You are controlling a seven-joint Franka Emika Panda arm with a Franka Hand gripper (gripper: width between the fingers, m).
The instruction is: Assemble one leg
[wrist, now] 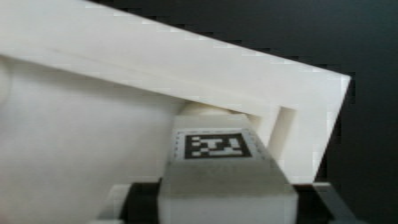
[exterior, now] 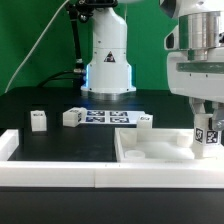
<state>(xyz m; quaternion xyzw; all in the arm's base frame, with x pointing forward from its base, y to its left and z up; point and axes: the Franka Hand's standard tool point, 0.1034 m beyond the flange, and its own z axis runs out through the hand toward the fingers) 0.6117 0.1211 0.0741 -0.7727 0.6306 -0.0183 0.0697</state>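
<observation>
Gripper [exterior: 207,137] is holding one leg [exterior: 207,139] clamped between its fingers, hanging upright over the corner of the white panel [exterior: 150,150] at the exterior view's right. Risk: leg is sitting near the raised rim [wrist: 285,95]; a slight offset could be catching it there and tilting it. Room is opening toward the panel's middle; spare legs [exterior: 38,120] are lying well apart.

Black table [exterior: 40,100] carries marker board [exterior: 100,117] mid-back; three loose legs [exterior: 38,121], [exterior: 73,117], [exterior: 144,122] flank it; white panel [exterior: 150,152] in front, white rail [exterior: 50,172] along front.
</observation>
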